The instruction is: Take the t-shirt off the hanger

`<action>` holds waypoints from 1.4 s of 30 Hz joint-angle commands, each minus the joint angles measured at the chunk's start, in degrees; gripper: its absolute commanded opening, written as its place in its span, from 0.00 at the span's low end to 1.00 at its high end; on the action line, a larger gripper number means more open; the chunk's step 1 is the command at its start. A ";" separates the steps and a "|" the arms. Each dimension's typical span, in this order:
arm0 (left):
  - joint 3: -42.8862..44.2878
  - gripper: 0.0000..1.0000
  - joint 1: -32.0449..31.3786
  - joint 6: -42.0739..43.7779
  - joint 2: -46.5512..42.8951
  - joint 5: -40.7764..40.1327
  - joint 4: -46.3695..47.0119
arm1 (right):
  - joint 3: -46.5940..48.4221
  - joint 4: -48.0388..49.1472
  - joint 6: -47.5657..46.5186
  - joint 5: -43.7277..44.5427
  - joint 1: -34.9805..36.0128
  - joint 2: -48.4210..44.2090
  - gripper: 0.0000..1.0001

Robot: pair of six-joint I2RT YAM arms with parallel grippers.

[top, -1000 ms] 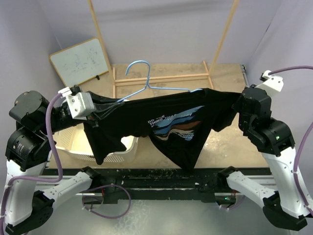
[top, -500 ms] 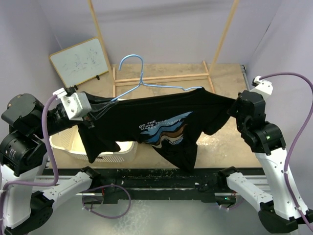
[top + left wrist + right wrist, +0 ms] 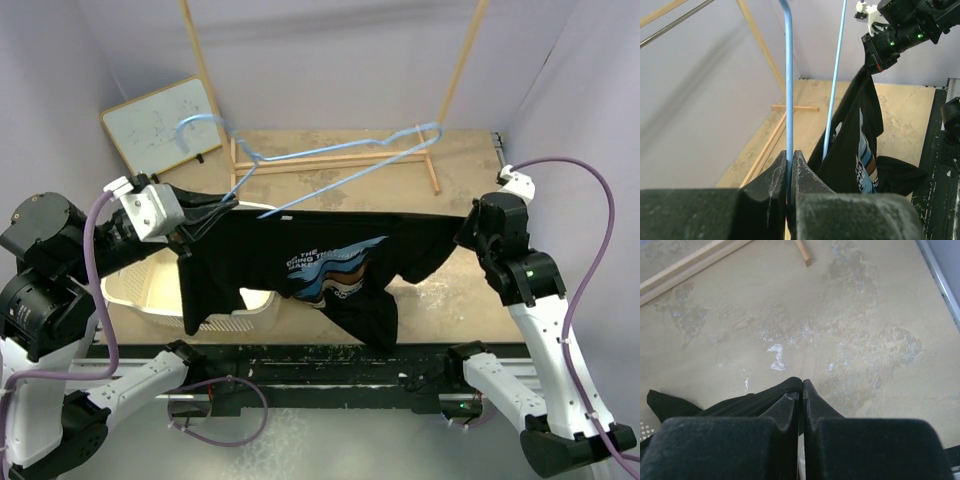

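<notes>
Nearest, the right gripper (image 3: 802, 383) is pinching the shirt (image 3: 320, 255), which is hanging stretched between both arms. The left gripper (image 3: 790, 156) is clamping the hanger (image 3: 788, 75) wire (far end standing above the fabric). Pulling sideways, hanger steady, is looking wisest.

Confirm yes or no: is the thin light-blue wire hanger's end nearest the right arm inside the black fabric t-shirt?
No: that end of the hanger stands bare above the t-shirt, outside the fabric.
</notes>
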 commanded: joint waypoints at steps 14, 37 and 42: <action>2.05 0.00 0.40 -14.72 18.79 9.93 29.78 | 11.51 -1.15 -7.47 -9.37 -2.18 -5.15 0.00; 0.90 0.00 -26.29 11.37 41.13 -27.30 -4.78 | 29.26 -2.22 -16.40 -61.00 -2.18 -7.56 0.63; -1.85 0.00 -30.17 11.06 39.95 -29.66 -4.43 | 28.93 -4.91 -18.07 -57.56 -2.18 -4.05 0.61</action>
